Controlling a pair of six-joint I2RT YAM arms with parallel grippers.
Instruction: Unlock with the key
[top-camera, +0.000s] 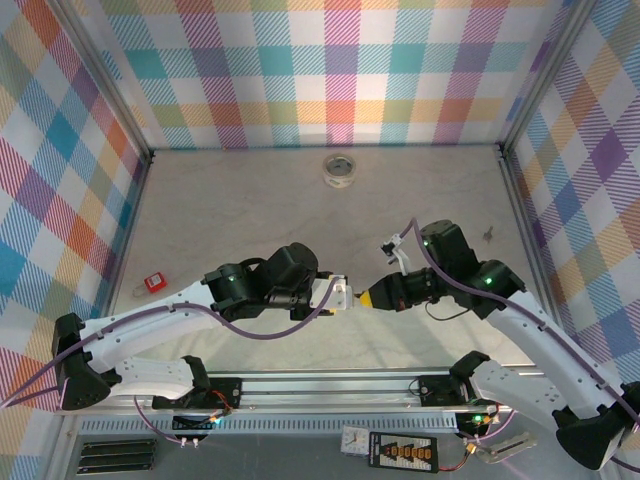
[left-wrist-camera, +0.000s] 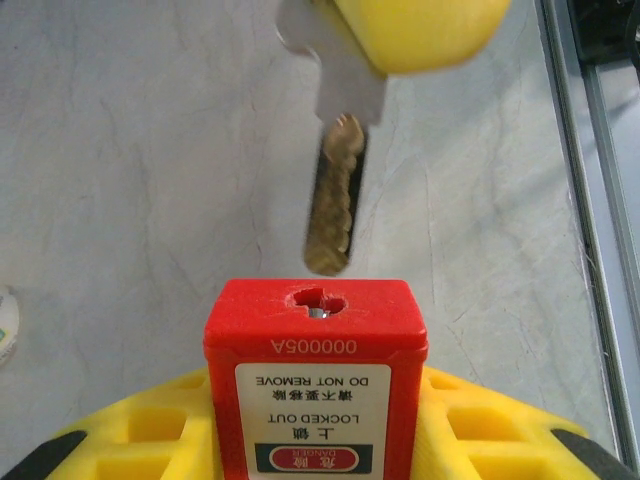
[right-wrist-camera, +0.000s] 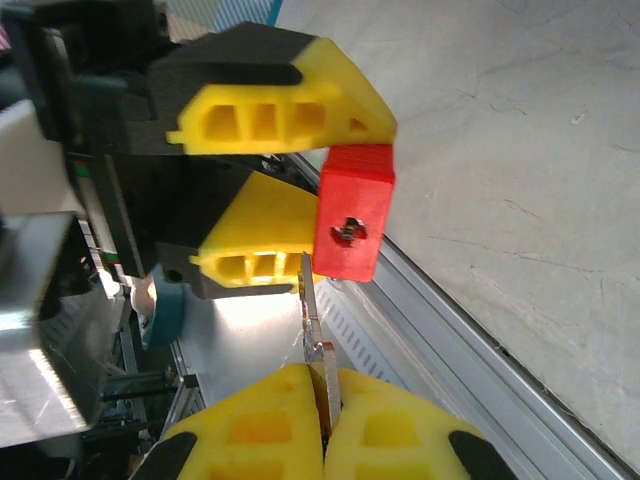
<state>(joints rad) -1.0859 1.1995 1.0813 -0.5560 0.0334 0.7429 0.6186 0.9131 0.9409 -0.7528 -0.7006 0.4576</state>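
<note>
Thin silvery key (left-wrist-camera: 337, 190) points tip-first at red padlock (left-wrist-camera: 316, 345), just apart.

A tape roll (top-camera: 341, 169) is lying near the back of the grey table (top-camera: 230, 210). Well to the roll's left and nearer the front, a small red padlock (top-camera: 154, 282) is sitting beside the plaid wall (top-camera: 60, 200).

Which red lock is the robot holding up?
The red padlock clamped in the left pincer, facing the key. The other red padlock lies alone on the table, far left.
</note>
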